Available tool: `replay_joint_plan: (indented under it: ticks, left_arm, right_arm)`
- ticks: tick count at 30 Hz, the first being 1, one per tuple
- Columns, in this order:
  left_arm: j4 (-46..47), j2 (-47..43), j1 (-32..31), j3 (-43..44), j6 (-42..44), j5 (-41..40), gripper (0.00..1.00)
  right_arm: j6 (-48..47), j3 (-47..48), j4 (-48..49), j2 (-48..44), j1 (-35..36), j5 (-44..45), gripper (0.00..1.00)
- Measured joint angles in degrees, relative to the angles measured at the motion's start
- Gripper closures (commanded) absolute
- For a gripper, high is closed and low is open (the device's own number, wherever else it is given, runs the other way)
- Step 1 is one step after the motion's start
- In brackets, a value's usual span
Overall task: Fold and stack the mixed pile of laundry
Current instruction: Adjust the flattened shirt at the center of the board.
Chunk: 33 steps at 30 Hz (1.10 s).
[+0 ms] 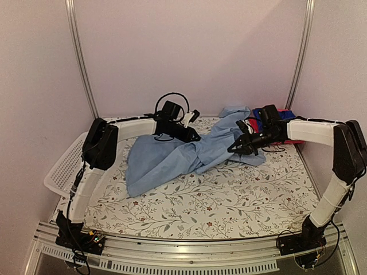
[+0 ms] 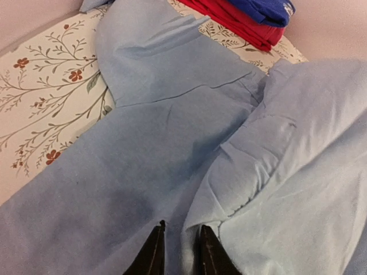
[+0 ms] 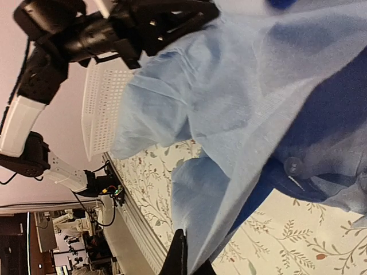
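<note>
Nearest the arm bases, the floral table cover (image 1: 229,200) lies flat on the worktop, matte and printed with thin vines. Across the middle sprawls the light-blue shirt (image 1: 166,160), thin woven cotton by the look of it, crumpled, with a button and placket showing in the right wrist view. It should be light, limp and a little slippery, so it is best taken at a seam, hem or collar, where the layers are thicker. The left tool (image 2: 182,255) hovers just over it, jaws narrowly parted. The right tool (image 3: 186,260) is closed and seems to pinch a fold of this shirt. At the left edge stands the white perforated basket (image 1: 63,166), rigid plastic. Farthest back on the right, a red garment (image 2: 241,23) lies folded with the royal-blue shirt (image 2: 264,8) on top.
</note>
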Motion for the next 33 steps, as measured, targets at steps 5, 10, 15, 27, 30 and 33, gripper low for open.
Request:
replay_joint_plan:
  ticks: [5, 10, 15, 27, 30, 33]
  left_arm:
    - [-0.8, -7.0, -1.6, -6.6, 4.6, -2.1, 0.2]
    - [2.4, -24.4, -3.9, -22.3, 6.1, -4.6, 0.0]
    - [4.7, -42.7, -4.1, -38.0, 4.2, -9.7, 0.0]
    - [-5.6, -35.4, -0.4, -40.3, -7.2, -21.7, 0.0]
    - [-7.9, -27.5, -0.3, -30.2, -7.3, -23.4, 0.0]
    - [-10.2, -19.8, -0.3, -19.1, -6.7, -23.6, 0.0]
  right_arm:
    - [1.5, 0.5, -3.1, -14.4, -1.2, -4.8, 1.0]
    - [1.4, 0.2, -11.9, -25.8, -2.0, -8.4, 1.0]
    - [0.4, -2.8, -22.1, -34.1, -2.0, -12.5, 1.0]
    - [23.2, -11.3, -6.3, -58.1, 0.7, -25.4, 1.0]
    - [30.1, -13.9, -1.4, -59.4, 0.7, -24.1, 1.0]
    - [30.8, -17.1, -3.3, -58.4, 0.7, -19.3, 1.0]
